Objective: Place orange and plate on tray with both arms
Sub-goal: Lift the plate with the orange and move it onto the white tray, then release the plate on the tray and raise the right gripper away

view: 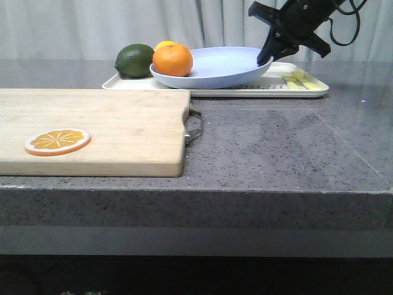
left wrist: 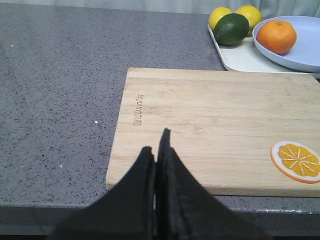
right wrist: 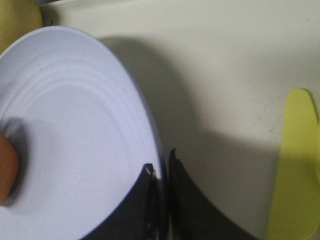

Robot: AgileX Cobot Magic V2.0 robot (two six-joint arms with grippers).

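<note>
The pale-blue plate (view: 215,66) lies on the white tray (view: 310,92) at the back, its left edge well in from the tray's left end. The orange (view: 172,60) sits in the plate's left part and also shows in the left wrist view (left wrist: 276,36). My right gripper (view: 265,58) is shut on the plate's right rim; in the right wrist view (right wrist: 161,167) one finger lies inside the plate (right wrist: 70,130) and one outside, over the tray (right wrist: 225,75). My left gripper (left wrist: 157,145) is shut and empty, over the near edge of the wooden cutting board (left wrist: 210,125).
A dark green lime (view: 134,60) and yellow lemons (left wrist: 235,14) sit at the tray's left end. Pale yellow strips (view: 301,81) lie at its right end. An orange slice (view: 58,141) lies on the cutting board (view: 92,129), whose metal handle (view: 194,126) points right.
</note>
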